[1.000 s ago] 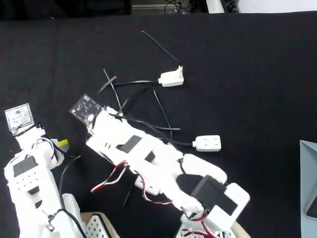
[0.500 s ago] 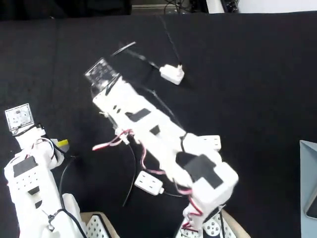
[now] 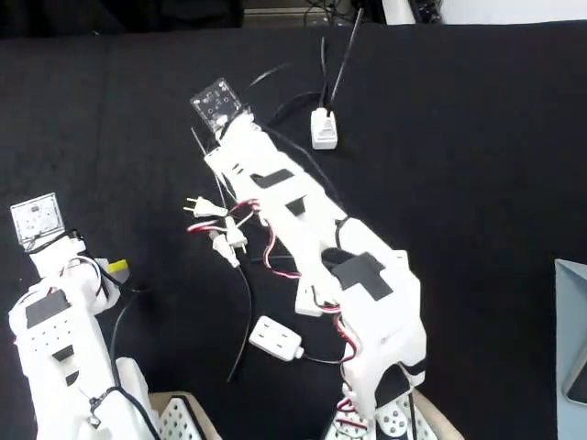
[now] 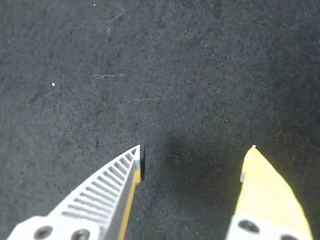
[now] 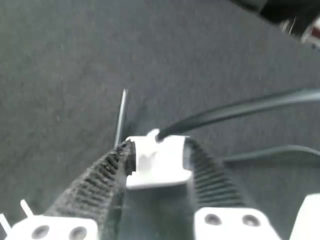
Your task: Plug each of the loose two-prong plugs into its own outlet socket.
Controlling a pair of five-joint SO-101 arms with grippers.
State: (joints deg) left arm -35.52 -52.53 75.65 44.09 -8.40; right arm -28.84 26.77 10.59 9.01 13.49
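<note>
Robotics lab setup: bench draped in black cloth, two white plastic robot arms with exposed red wiring mounted at near edge, cables trailing past far edge.

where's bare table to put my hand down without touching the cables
The right side is bare, between the right arm and the grey object at the edge. So is the far left corner beyond the left arm. Crowded: plugs, sockets and cables around the right arm.

Black table, loose plugs, outlet socket
</note>
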